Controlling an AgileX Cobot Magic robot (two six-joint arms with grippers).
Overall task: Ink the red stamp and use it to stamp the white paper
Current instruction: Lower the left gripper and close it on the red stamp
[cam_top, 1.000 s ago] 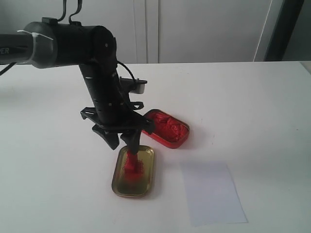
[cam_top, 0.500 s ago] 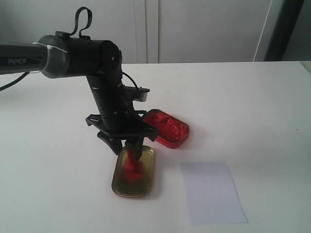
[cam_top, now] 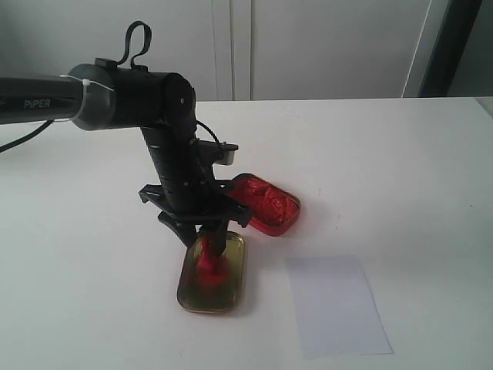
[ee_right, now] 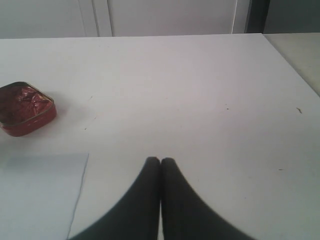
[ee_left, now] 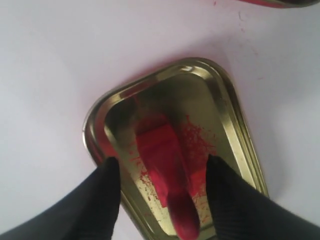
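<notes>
Two grippers: left gripper [ee_left: 161,162] spread around one red stamp [ee_left: 166,176] in one lid [ee_left: 226,101], right gripper [ee_right: 160,163] pressed together.

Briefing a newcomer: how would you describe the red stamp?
On the white table, find the shallow gold lid beside the red ink tin. The stamp sits inside that lid, under the left claw: small, red, with a thin handle, unlike the flat tins.

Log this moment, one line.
left claw open around small red T-shaped stamp in gold tin lid | right claw shut | white paper sheet blank
</notes>
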